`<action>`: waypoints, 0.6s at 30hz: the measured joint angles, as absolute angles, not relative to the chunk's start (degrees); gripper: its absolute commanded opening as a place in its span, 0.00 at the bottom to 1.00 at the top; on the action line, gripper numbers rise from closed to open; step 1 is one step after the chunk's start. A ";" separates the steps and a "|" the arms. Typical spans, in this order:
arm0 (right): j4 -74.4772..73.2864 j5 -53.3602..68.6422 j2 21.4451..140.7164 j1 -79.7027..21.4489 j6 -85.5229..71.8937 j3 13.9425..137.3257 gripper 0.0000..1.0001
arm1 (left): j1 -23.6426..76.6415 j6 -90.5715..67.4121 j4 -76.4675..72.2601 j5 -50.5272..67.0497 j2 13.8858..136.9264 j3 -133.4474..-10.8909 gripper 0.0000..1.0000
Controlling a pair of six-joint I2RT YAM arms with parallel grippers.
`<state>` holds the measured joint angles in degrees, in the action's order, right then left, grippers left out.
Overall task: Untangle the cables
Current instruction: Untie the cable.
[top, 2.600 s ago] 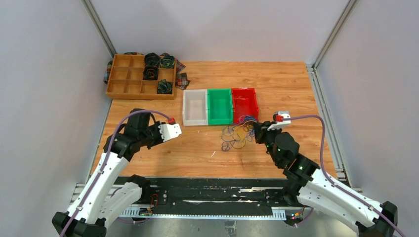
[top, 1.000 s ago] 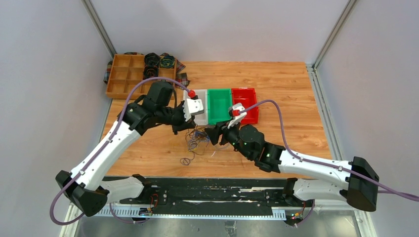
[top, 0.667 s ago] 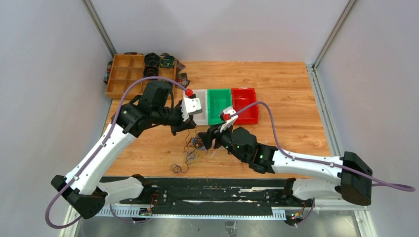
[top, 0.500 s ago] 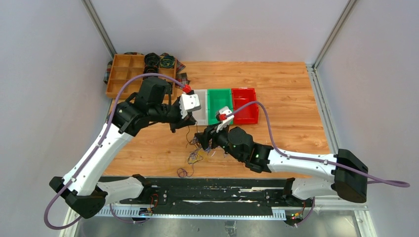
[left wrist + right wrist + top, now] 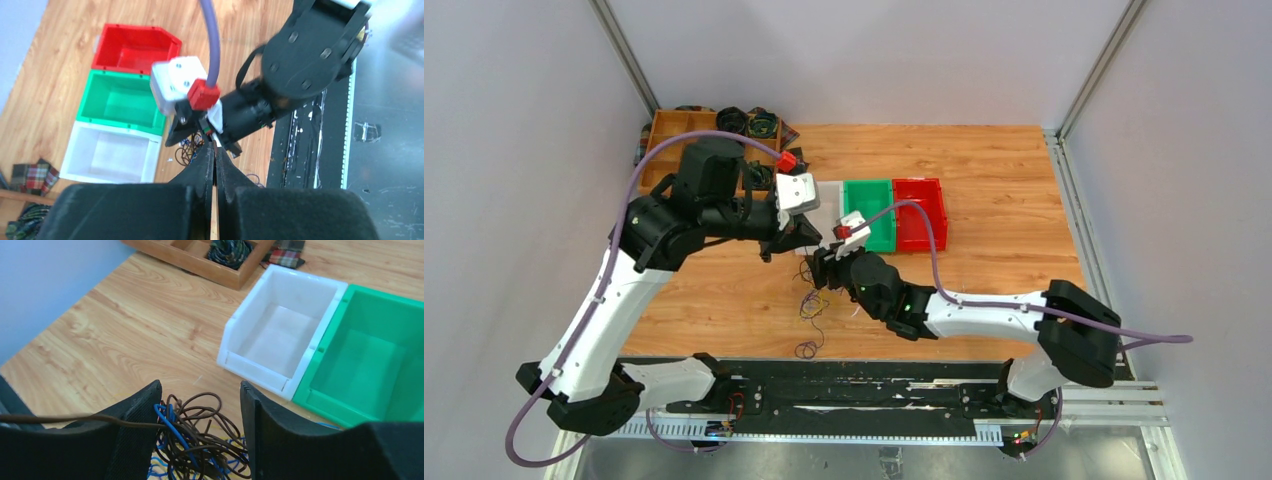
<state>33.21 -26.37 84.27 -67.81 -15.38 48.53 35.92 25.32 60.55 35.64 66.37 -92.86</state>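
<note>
- the left gripper (image 5: 214,150) is seen with its jaws pressed together; a strand of the cables (image 5: 200,440) is judged to be pinched in them, though the pinch itself is not plainly shown.
- the right gripper (image 5: 200,390) is held with its jaws apart; the tangle lies between and below its fingers (image 5: 135,440), and none of it is clamped.
- a single brown strand is drawn taut across the right wrist view, from the tangle out to the left, which fits a pull by the left gripper.
- since a second ago the left gripper has been carried up and the right one to the left, and both are now held close together just in front of the white bin (image 5: 260,372) and the green bin (image 5: 360,365).
- the tangle has been stretched by this: what was a low heap on the table (image 5: 984,280) is now strung out in a thin line from the grippers toward the near edge, and a small dark loop (image 5: 806,350) is left lying at its near end.
- further back, the heap lay in front of the red bin (image 5: 921,215), with the left arm well away from it.
- for the task this is judged as loosening only: strands are being drawn out, but blue and brown remain knotted together under the right gripper, and nothing has yet been separated.
</note>
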 measured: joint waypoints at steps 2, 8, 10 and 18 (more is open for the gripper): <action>34.41 -27.73 86.46 -67.35 -15.22 48.21 0.57 | 35.94 24.77 61.76 36.03 66.94 -96.18 0.00; 38.20 -29.04 88.40 -65.23 -17.54 39.79 0.57 | 36.14 24.25 64.16 34.85 69.82 -111.68 0.00; 38.87 -29.95 88.40 -64.82 -18.72 35.81 0.56 | 36.18 24.97 64.27 33.34 70.98 -117.62 0.00; 39.42 -32.75 86.78 -64.79 -23.33 25.15 0.47 | 36.21 29.32 62.98 23.35 75.85 -136.51 0.00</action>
<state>39.42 -32.75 86.78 -64.79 -23.33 25.15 36.21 29.32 62.98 23.35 75.85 -136.51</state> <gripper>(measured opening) 0.513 0.018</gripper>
